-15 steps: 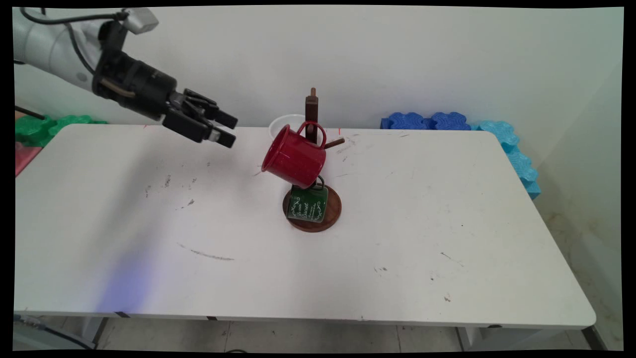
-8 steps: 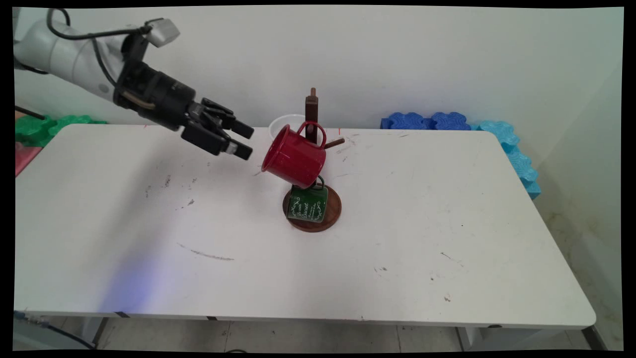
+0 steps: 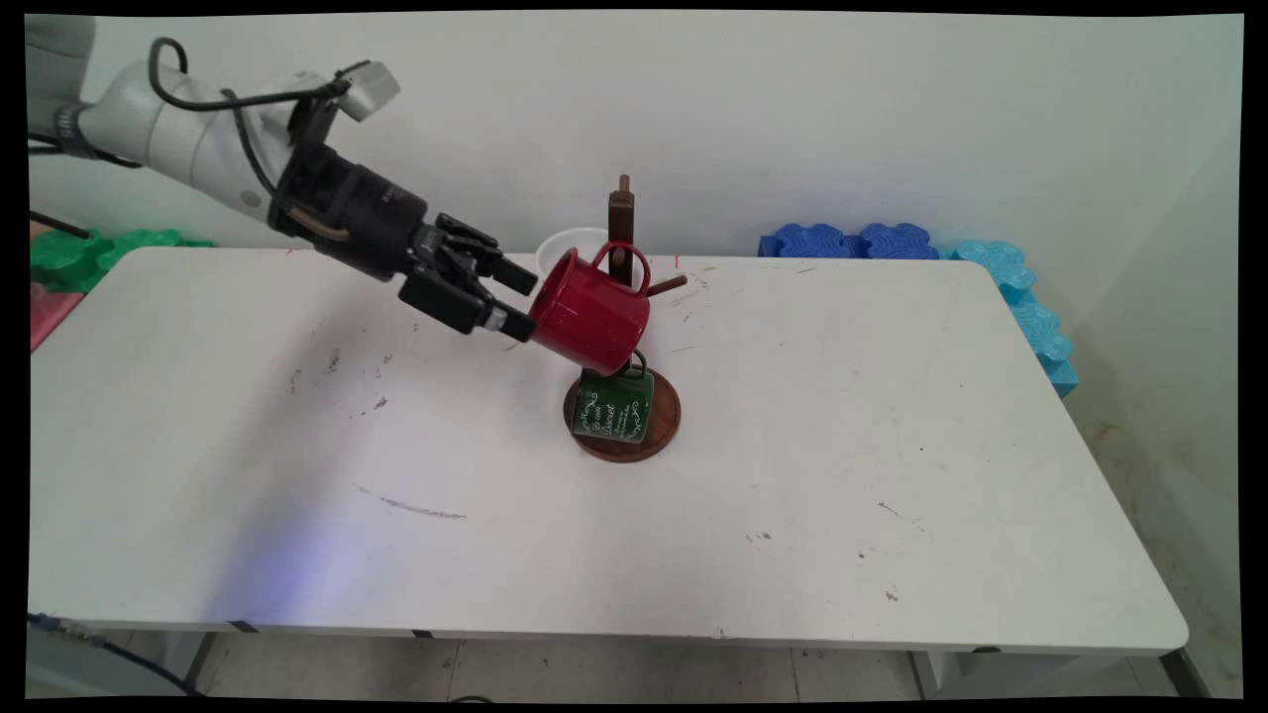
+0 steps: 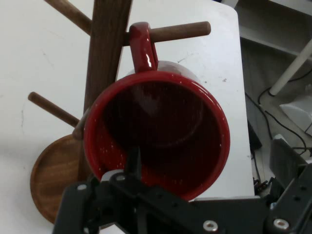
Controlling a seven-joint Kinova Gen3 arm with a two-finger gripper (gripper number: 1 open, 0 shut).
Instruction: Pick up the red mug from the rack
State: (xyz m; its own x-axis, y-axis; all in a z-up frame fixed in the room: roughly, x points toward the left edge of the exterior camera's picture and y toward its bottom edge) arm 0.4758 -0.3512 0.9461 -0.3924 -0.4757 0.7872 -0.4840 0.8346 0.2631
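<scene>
Nearest on the white table point(image 3: 297, 555), scuffed with grey marks: the round base point(image 3: 666, 421) of a dark wooden mug tree point(image 3: 621, 213), set near the table's middle. Above that base, a green mug point(image 3: 614, 408) with pale lettering, hanging low on the post. Just above it, a red mug point(image 3: 591, 315), hung by its handle over a peg and clear of the table. Long axis tilted: mouth turned left and slightly upward, bottom down and to the right toward the post. Facing straight into that mouth from the left, the black gripper point(image 3: 520, 300), with fingers parted, one tip at the upper part of the rim and one at the lower. Cannot tell from the main view whether either tip touches. From the hand view only: the dark inside of the red mug point(image 4: 156, 131), white speckles along its rim, the handle looped over a peg at the top, and the gripper point(image 4: 209, 156) straddling the mug's wall, one finger point(image 4: 134, 161) reaching in over the rim and the other outside on the right. From the main view only: the green mug, a white cup point(image 3: 567, 246) behind the post, blue foam pieces point(image 3: 852, 241) along the far right edge, and green foam pieces point(image 3: 79, 250) at the far left by the wall.
</scene>
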